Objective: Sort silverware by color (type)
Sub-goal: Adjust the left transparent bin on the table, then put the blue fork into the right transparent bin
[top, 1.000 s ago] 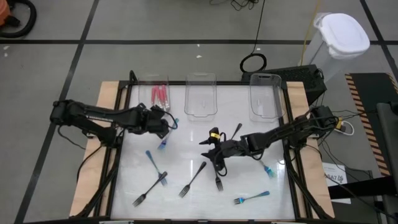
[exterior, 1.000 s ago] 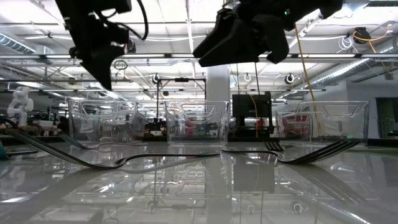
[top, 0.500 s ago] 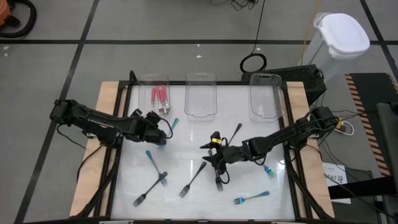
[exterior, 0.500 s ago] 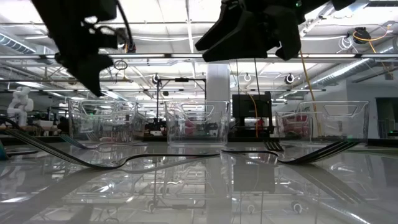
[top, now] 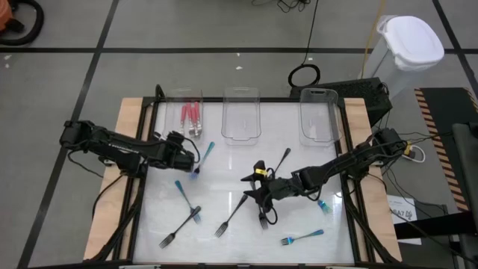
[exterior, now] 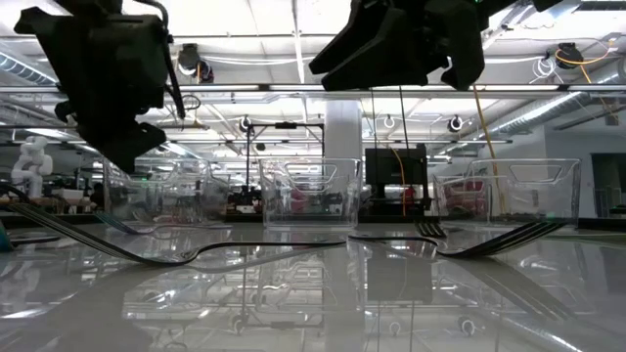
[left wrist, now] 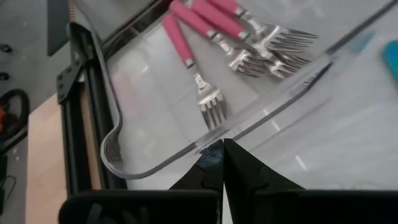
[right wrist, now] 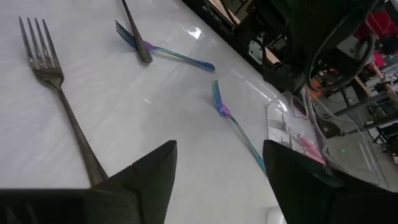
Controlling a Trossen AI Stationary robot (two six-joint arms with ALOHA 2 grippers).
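L pincer (left wrist: 222,163) together, empty, nr pink-fork tray (left wrist: 155,163); R pincer (right wrist: 217,163) apart over black fork (right wrist: 59,102).

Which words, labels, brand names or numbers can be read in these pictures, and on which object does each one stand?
No text can be read in any view.
White paper sheet on the floor to the right of the table: it bears dark print, too small to read.
Forks, clear trays, left gripper and right gripper: no lettering or markings visible.
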